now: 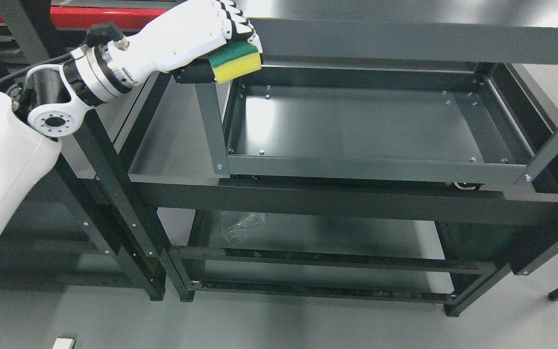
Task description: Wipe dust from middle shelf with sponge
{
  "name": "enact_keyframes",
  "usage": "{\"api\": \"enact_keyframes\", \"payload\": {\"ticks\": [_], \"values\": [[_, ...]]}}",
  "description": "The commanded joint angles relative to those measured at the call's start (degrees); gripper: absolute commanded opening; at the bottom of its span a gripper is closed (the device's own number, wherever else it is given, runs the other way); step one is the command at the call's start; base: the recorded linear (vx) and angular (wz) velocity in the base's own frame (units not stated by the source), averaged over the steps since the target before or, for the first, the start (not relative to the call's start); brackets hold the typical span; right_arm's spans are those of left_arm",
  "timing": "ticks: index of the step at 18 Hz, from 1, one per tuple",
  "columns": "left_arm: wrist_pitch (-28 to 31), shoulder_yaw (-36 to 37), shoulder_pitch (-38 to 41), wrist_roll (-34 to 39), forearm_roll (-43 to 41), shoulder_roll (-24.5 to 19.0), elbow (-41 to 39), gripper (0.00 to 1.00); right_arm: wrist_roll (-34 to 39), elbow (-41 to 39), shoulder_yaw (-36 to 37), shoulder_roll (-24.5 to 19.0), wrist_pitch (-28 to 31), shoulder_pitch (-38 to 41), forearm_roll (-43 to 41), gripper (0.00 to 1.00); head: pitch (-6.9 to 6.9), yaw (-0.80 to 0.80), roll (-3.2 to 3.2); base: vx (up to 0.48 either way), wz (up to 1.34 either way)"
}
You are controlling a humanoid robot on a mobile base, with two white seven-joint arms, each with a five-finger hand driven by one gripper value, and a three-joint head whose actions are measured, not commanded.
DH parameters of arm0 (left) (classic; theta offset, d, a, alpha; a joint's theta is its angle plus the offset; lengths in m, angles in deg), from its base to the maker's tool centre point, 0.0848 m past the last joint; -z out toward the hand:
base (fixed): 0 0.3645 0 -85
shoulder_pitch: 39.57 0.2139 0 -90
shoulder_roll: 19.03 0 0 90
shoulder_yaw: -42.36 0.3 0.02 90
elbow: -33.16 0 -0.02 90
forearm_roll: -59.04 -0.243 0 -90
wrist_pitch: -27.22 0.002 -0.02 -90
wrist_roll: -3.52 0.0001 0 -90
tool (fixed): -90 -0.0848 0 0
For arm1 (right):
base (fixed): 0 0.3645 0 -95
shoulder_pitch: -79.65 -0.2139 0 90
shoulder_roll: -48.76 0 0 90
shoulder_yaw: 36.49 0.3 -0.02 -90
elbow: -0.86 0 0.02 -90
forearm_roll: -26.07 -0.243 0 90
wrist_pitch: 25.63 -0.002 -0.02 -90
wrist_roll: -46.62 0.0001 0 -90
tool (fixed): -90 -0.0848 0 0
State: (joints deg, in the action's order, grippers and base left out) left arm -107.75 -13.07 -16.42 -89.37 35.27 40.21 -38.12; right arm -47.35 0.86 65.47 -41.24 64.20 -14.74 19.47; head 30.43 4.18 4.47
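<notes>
While the left hand [206, 34] clamps the sponge [237, 60] above the rack's corner, it should descend onto the middle shelf [356, 123]. Flat, overlapping strokes would likely serve best.

Bright overhead light, sharp focus (pale glare on dark shelf [356, 121])

- We see a workshop or lab: bare dark metal shelving [356, 198] with bolted frames.
- We note a smooth grey floor [279, 325] and a red beam [66, 17] behind.

Dark metal shelf rack [366, 167] on grey floor [279, 325]
</notes>
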Motion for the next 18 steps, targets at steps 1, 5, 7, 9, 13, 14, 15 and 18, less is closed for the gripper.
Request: {"api": "enact_keyframes", "payload": {"ticks": [1,5,7,9,13,14,15,18], "values": [[0.0,-8.2,3.7,-0.2,9.3,10.3,-5.6,0.00,-0.2,-1.0,0.0,1.0,4.2,0.0,0.0,1.00,0.00,0.00,0.00,0.000,0.00],[0.0,6.2,6.0,0.5,12.3,23.7,-2.4,0.00,-0.2,-1.0,0.0,1.0,4.2,0.0,0.0,1.00,0.00,0.00,0.00,0.000,0.00],[0.0,8.2,9.7,0.5,12.3,29.8,2.3,0.00,-0.2,-1.0,0.0,1.0,4.2,0.0,0.0,1.00,0.00,0.00,0.00,0.000,0.00],[0.0,9.0,14.3,0.5,12.4,29.8,8.8,0.00,-0.2,-1.0,0.0,1.0,4.2,0.0,0.0,1.00,0.00,0.00,0.00,0.000,0.00],[0.0,9.2,23.1,1.9,21.8,29.8,15.7,0.00,-0.2,-1.0,0.0,1.0,4.2,0.0,0.0,1.00,0.00,0.00,0.00,0.000,0.00],[0.0,8.0,25.7,2.1,24.1,29.8,17.0,0.00,-0.2,-1.0,0.0,1.0,4.2,0.0,0.0,1.00,0.00,0.00,0.00,0.000,0.00],[0.0,4.9,28.6,2.3,24.3,29.8,17.4,0.00,-0.2,-1.0,0.0,1.0,4.2,0.0,0.0,1.00,0.00,0.00,0.00,0.000,0.00],[0.0,-7.9,35.9,2.1,19.6,29.8,17.1,0.00,-0.2,-1.0,0.0,1.0,4.2,0.0,0.0,1.00,0.00,0.00,0.00,0.000,0.00]]}}
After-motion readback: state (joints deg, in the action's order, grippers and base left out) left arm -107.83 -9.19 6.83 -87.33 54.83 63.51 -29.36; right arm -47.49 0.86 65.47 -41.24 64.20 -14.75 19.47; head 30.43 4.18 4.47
